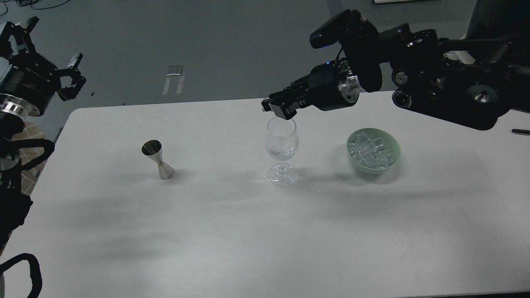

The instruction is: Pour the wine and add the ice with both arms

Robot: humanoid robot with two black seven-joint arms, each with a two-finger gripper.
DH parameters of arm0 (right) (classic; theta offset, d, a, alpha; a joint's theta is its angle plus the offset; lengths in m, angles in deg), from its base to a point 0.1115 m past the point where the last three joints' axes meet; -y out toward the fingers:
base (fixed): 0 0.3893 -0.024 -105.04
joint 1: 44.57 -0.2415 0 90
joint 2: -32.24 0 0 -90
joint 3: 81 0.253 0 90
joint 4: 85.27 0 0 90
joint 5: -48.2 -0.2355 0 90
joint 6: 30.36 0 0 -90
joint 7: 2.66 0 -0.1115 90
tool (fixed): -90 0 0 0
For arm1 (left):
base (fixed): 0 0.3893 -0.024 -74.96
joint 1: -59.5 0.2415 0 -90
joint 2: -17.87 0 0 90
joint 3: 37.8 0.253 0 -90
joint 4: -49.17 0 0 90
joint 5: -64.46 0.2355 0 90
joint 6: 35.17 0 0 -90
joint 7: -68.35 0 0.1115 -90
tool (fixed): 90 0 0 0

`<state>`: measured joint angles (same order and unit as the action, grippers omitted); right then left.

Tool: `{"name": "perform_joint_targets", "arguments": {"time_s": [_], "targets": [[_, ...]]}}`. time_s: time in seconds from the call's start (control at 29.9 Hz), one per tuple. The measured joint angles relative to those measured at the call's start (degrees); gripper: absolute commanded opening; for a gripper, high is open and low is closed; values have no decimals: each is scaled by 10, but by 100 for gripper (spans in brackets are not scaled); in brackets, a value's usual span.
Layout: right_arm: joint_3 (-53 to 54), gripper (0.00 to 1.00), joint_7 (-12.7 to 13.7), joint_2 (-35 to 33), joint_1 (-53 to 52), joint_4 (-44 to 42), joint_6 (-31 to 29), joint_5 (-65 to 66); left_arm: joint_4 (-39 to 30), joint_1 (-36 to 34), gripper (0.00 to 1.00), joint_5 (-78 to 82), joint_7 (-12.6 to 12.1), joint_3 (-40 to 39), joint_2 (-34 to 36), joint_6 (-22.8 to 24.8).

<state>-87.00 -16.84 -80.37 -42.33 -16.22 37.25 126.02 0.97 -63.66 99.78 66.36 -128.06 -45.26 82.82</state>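
— What couldn't you make out at the wine glass (pixel 281 142)?

— You couldn't tell whether the right gripper (pixel 278 108) held anything: its dark fingertips merged just above the rim. The bowl of the glass looked clear, and any ice there was too faint to tell.

— And at the edges?

— Your left arm (pixel 18 136) ran off the left side, your right arm (pixel 455 89) off the right. A small dark object (pixel 521 131) was cut by the right edge, unidentifiable.
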Motion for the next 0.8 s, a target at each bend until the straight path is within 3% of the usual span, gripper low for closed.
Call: {"name": "perform_joint_targets", "arguments": {"time_s": [0.63, 0.7, 0.8], "targets": [[-33, 17, -7, -5, -13, 4, -9, -1, 0, 4, 99, 0, 1, 0, -8, 0], [-33, 19, -7, -7, -13, 5, -9, -1, 0, 4, 99, 0, 1, 0, -8, 0], [-33, 32, -7, -10, -14, 5, -10, -2, 0, 4, 99, 0, 1, 0, -8, 0]]}}
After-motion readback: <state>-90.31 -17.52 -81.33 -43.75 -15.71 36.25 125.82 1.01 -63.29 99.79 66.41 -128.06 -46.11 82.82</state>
